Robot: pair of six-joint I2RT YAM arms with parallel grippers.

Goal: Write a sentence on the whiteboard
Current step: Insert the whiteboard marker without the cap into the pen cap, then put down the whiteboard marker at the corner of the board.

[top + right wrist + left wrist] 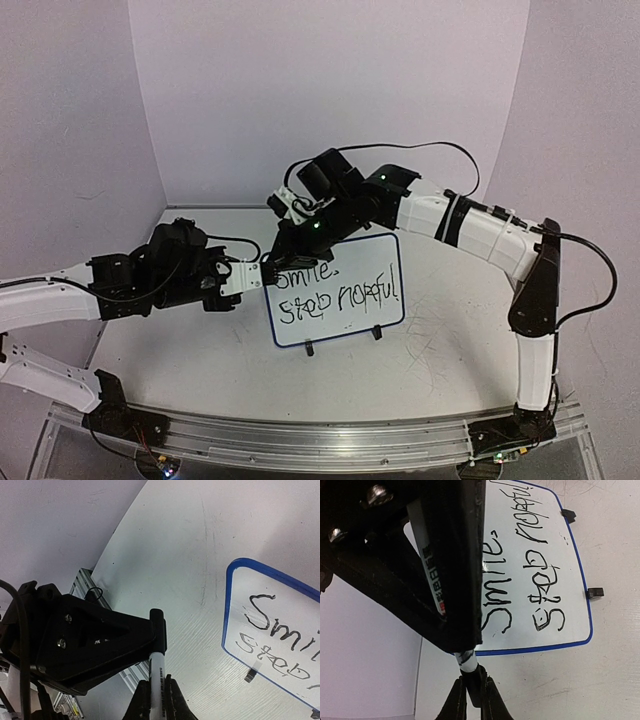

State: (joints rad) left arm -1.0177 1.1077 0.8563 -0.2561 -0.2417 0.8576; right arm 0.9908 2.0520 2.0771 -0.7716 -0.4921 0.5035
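Where the top external camera looks down, the whiteboard point(385, 258) rests on the white table point(440, 385) with its two black clip feet point(312, 349) on its near edge. The sentence point(335, 290) runs across it in two black lines, roughly "Smile." above "Stop hopeful". The left gripper point(262, 277) and the right gripper point(287, 248) meet just off the board's upper left corner, the right one overlapping that corner. Whether anything is between their fingers cannot be told from this height. Faint grey scratches point(440, 330) mark the table to the right of the board. In the left wrist view, the left gripper point(475, 702) has its fingers point(457, 705) pressed in on the black end of a white marker point(469, 662). The barrel runs up into the black right gripper point(462, 645), beside the whiteboard point(535, 649). The sentence point(540, 580) appears turned sideways here. In the right wrist view, the right gripper point(156, 705) pinches the marker point(157, 672) by its white barrel. The marker's far end is lodged in the left gripper point(158, 630), well to the left of the whiteboard point(227, 610). Only the beginnings of the two lines of the sentence point(280, 645) show.
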